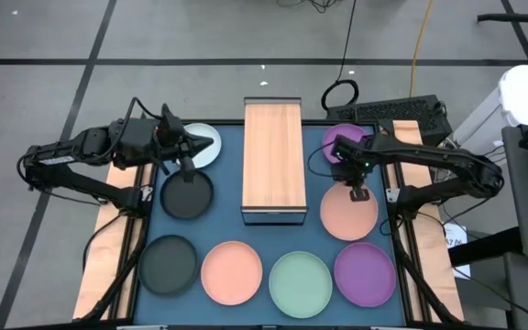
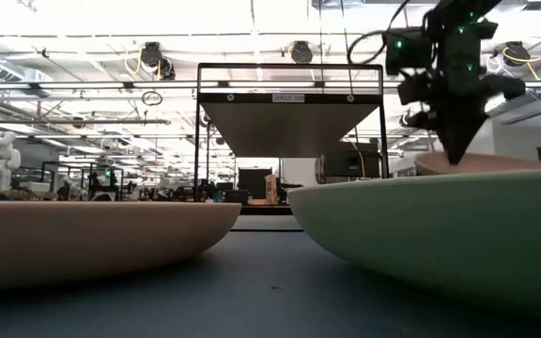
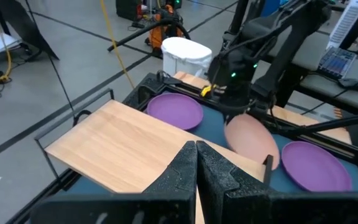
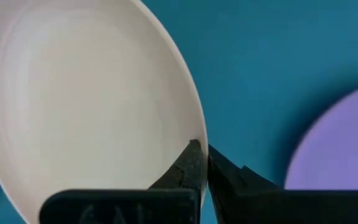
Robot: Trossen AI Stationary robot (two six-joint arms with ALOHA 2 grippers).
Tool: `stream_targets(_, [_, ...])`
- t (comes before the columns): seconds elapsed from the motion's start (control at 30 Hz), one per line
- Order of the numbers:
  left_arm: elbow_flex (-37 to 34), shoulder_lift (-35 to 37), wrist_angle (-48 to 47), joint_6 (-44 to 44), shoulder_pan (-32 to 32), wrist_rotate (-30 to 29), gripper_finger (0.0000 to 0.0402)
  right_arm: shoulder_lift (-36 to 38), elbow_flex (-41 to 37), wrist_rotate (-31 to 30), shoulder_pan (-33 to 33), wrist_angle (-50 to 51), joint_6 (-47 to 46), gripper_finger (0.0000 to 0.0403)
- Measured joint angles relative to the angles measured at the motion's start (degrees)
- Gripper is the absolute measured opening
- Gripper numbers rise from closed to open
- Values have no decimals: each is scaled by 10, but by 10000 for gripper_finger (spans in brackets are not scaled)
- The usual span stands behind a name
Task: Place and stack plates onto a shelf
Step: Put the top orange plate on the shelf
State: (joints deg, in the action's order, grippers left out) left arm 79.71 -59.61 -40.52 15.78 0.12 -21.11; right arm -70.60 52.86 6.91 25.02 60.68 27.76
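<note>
The shelf, with a light wood top and a dark frame, stands at the middle of the blue mat with nothing on it. My right gripper is shut on a pink plate right of the shelf, which also shows in the right wrist view. A purple plate lies behind it under the arm. My left gripper is shut and empty above a pale blue plate. A black plate lies in front of that. Black, pink, mint and purple plates lie along the near edge. My right gripper pinches the pink plate's far rim between its two fingers, one finger inside the plate and one outside. The fingers come from above, pointing down. The held rim is raised and the plate looks tilted. I cannot tell whether its near part rests on the mat.
The wooden table edges run along both sides of the mat. A keyboard and cables lie behind the table on the right. A white bin stands beyond the far right corner.
</note>
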Motion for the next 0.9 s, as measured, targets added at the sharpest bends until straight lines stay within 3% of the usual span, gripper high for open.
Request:
stream_targets(0.37, [0,0,0,-5,21,0,4,0,125,5,0,162,-139,1])
stream_targets(0.57, [0,0,-5,-18,22,0,4,0,200,6,0,215,-243,1])
stream_targets(0.9, [0,0,-5,-21,26,0,4,0,296,8,0,293,-340,1])
